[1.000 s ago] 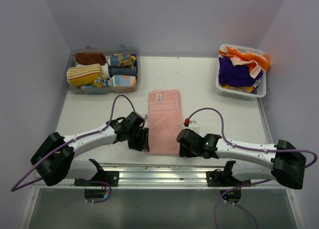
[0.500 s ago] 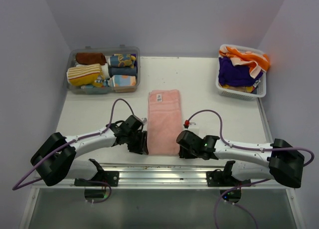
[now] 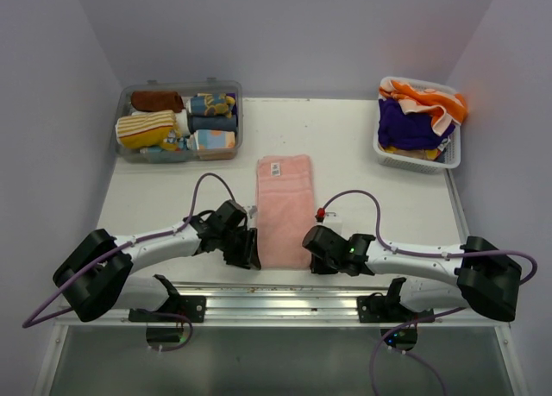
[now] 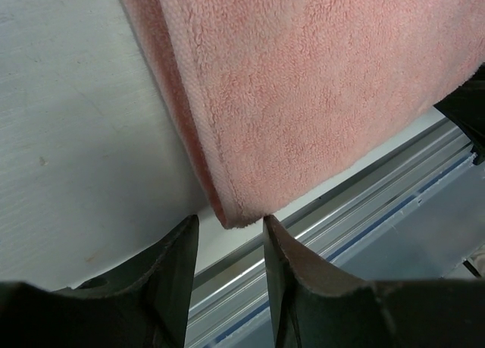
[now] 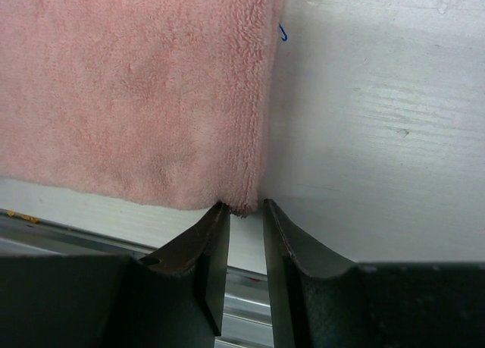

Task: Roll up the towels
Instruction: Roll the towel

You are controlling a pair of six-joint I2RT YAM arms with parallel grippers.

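Observation:
A pink towel [image 3: 284,210], folded into a long strip with a white label at its far end, lies flat in the middle of the table. My left gripper [image 3: 251,251] is at its near left corner. In the left wrist view the towel [image 4: 318,98] has that corner sitting just between the tips of the open left gripper [image 4: 227,230]. My right gripper [image 3: 312,256] is at the near right corner. In the right wrist view the towel [image 5: 136,90] pokes its corner into the narrow gap of the right gripper [image 5: 244,215], with one finger [image 5: 216,234] touching the edge.
A clear bin [image 3: 179,84] at the back left holds several rolled towels. A white basket [image 3: 420,163] at the back right holds an orange-and-cream towel [image 3: 427,98] and a purple towel [image 3: 405,124]. A metal rail [image 3: 285,297] runs along the table's near edge.
The right jaws have narrowed around the towel's near right corner. Both grippers have shifted slightly toward the towel's near corners. The towel itself lies as before.

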